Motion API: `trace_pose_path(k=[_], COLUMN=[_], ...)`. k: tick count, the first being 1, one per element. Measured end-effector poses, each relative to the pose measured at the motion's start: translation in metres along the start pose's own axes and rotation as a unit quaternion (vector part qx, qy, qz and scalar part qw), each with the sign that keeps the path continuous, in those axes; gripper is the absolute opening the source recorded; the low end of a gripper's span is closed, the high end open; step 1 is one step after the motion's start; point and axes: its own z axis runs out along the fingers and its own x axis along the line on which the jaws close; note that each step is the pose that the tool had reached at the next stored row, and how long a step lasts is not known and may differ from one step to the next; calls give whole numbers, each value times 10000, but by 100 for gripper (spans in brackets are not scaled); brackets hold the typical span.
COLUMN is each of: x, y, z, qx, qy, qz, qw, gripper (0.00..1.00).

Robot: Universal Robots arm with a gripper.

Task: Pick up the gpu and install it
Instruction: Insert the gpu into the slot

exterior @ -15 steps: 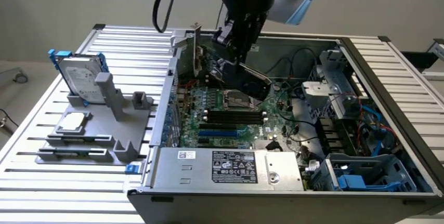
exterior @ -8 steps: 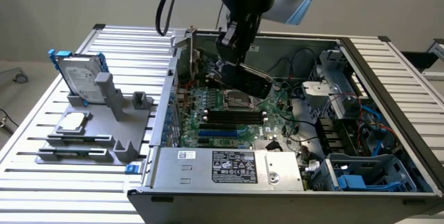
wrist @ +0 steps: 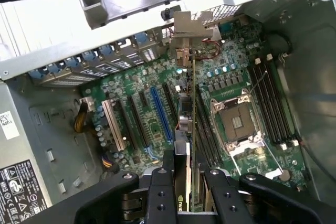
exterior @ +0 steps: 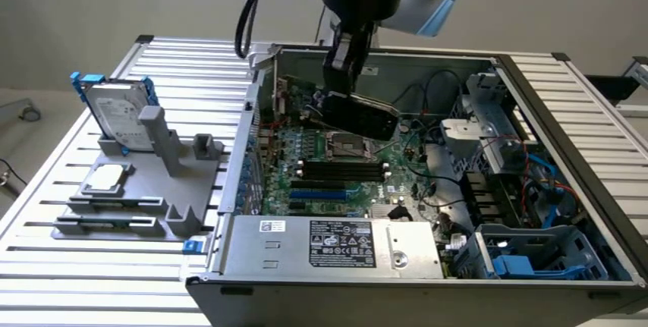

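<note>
On the ribbed aluminium table (exterior: pixel 61 266) by a pale wall (exterior: pixel 567 1), the black gripper (wrist: pixel 188 178) held the thin green-and-black gpu (exterior: pixel 365 118) over the open grey case (exterior: pixel 599 204), jaws half-closed around it.

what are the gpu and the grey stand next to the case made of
gpu: thin green board edge, likely fibreglass laminate; shroud matt black, probably plastic; end bracket bright bare metal, it glints. grey stand: uniform dull grey with blocky posts, probably plastic, possibly printed.
</note>
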Motion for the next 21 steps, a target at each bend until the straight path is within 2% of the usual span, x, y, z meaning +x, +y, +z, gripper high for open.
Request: trace_pose_path(k=[5, 10, 15, 19, 21], x=[0, 0, 1, 1, 1], y=[-1, -2, -5, -8, -8], z=[12, 52, 112, 164, 182], qx=[-3, -5, -7, -6, -9], qy=[23, 44, 65, 80, 71], qz=[-460, -908, -1362, -1714, -1825], qw=[9989, 9959, 9907, 9852, 9832], gripper=[26, 26, 26, 26, 26])
